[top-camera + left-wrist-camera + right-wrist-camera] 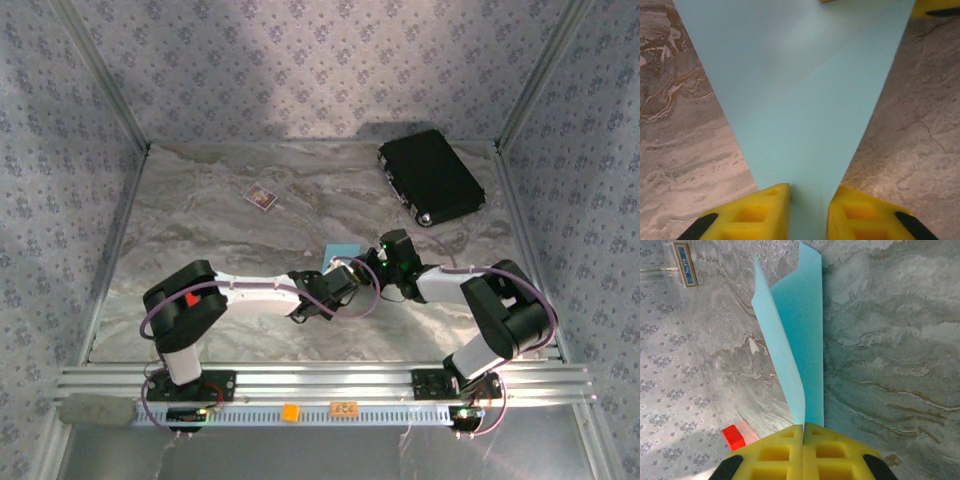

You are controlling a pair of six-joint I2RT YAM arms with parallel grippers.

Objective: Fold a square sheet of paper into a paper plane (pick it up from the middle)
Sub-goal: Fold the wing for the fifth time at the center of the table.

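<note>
Yellow fingertips of the right gripper (803,431) are pressed together on the square sheet of light-blue paper (797,340). The sheet is bent upward with a diagonal crease over the grey marbled tabletop (200,240), nearer the arm bases than the black rectangular case (432,177). The left gripper (809,195) has its fingers apart, with the sheet's narrow end between them. Left of the case lies a small dark card with a pale border (261,196).

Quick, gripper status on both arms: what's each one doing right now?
Left gripper: open, fingers apart on either side of the blue paper, not clamped on it.
Right gripper: closed, holding the blue paper.
</note>
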